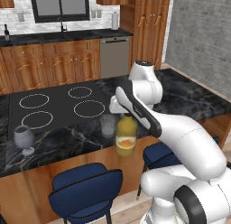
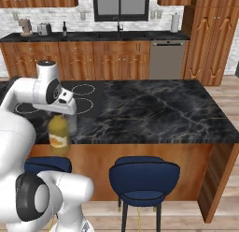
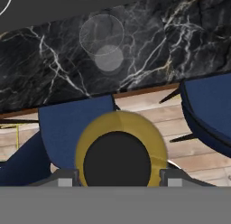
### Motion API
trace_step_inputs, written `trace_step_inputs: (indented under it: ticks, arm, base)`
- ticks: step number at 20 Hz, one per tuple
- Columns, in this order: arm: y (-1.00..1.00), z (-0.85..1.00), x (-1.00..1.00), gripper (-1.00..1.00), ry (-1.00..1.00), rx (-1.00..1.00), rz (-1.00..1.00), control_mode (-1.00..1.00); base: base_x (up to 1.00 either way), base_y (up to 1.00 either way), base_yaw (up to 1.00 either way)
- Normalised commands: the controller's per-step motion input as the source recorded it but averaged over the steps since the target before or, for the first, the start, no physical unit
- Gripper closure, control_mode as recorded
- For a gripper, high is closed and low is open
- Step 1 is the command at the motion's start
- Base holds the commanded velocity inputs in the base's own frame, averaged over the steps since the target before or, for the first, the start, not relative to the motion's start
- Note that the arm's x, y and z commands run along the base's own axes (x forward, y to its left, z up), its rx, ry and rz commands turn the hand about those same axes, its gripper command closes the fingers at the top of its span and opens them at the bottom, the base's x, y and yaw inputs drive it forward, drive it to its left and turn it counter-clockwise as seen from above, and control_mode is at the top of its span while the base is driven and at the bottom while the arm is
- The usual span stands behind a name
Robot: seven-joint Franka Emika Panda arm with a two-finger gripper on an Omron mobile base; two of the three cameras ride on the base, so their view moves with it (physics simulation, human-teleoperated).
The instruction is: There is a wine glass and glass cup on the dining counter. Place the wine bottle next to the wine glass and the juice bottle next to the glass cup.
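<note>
Juice bottle (image 1: 126, 136): stubby, yellow-orange, black cap, orange label; upright, held off the table just past its near edge, above the stools.
Glass cup (image 1: 108, 125): plain greyish translucent tumbler; upright on the table near its front edge, just beside the juice bottle.
Wine glass (image 1: 24, 139): stemmed, greyish; upright near the table's front left corner, well apart from the cup.
Wine bottle (image 2: 64, 28): possibly the slim dark shape on the far back counter; too small to confirm.
Table (image 2: 154, 109): black, white-veined marble top, white cooktop rings, wood sides.
</note>
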Motion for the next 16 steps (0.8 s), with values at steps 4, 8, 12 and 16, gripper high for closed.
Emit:
trace_step_inputs:
  ticks: [4, 8, 12, 16]
  arm:
    - [-0.22, 0.04, 0.4, 1.0, 0.0, 0.03, 0.06, -1.0]
    - [-0.34, 0.02, 0.36, 1.0, 0.0, 0.07, 0.09, -1.0]
    - [-0.32, 0.0, 0.3, 1.0, -0.01, 0.02, 0.1, -1.0]
    - [-0.17, -0.06, 0.32, 1.0, -0.07, 0.0, 0.13, -1.0]
  base:
    - [0.0, 0.0, 0.0]
    - [0.0, 0.0, 0.0]
    - [0.0, 0.0, 0.0]
    - [0.0, 0.0, 0.0]
